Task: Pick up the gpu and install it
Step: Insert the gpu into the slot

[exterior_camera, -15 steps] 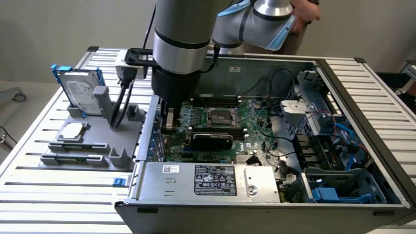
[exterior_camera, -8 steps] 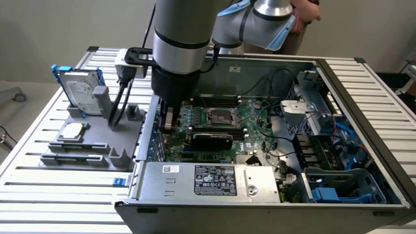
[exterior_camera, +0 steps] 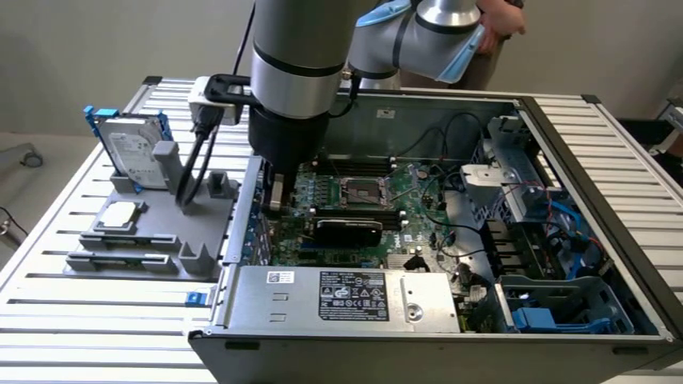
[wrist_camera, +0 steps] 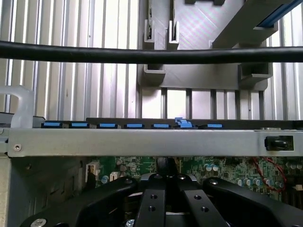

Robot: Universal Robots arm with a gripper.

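Two black fingers (wrist_camera: 154, 198) together, rounded black gpu (exterior_camera: 347, 230) — perhaps seated

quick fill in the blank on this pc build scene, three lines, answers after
1. The gripper, lowered into the computer case, has its fingers ____.
2. The hard drive standing on the grey holder sits in a ____ frame.
3. The gpu lies on the board to the exterior view's ____ of the gripper.

Missing words: shut; blue; right
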